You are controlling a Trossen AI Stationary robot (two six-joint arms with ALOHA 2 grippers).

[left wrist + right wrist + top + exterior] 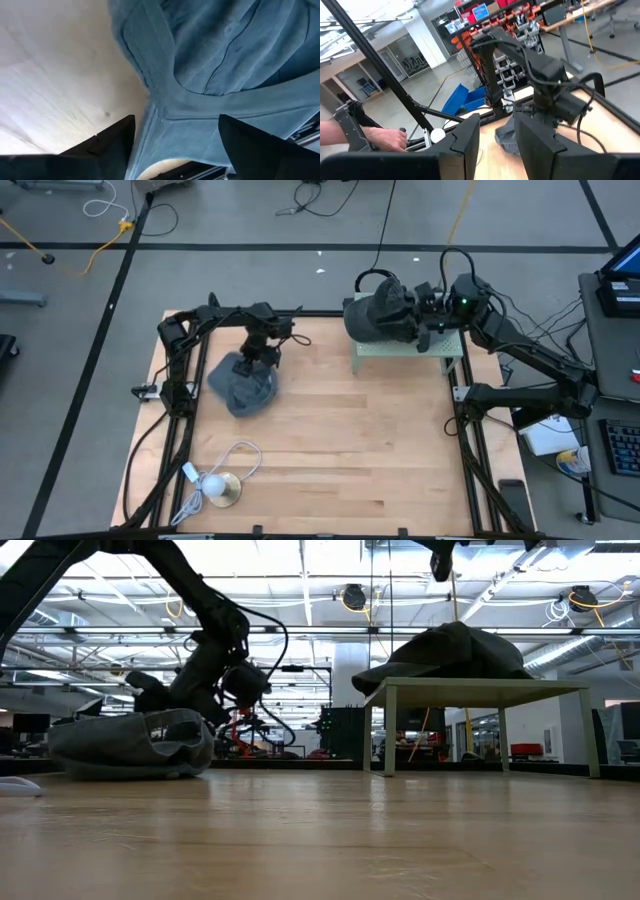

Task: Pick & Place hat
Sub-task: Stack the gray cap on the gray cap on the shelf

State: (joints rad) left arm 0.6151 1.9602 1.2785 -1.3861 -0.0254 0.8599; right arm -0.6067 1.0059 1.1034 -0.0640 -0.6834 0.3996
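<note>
Hat [243,387] number one, a blue-grey one, lies crumpled on the bench [330,450] toward its left edge, nearer the far edge than the near one. We read no brand, label or writing on it or anywhere else. The left gripper [262,356] hangs right at the hat's far side; in the left wrist view its two dark fingers [107,145] stand wide apart with the blue fabric [210,65] spread just beyond and between them, and we cannot tell whether they touch it.

Nearer to us, by the bench's near left corner, a small brass-coloured disc [224,490] lies with a white cable [235,458] looped beside it.

Farther back, a second, dark hat [378,314] sits on a small pale stand [408,350] at the bench's far edge, right of centre. The right gripper [428,308] is at that hat's right side, above the stand. In the right wrist view its fingers [465,142] stand a little apart, with nothing between them.

Beyond the bench, a person's hand [387,138] shows on the frame.
</note>
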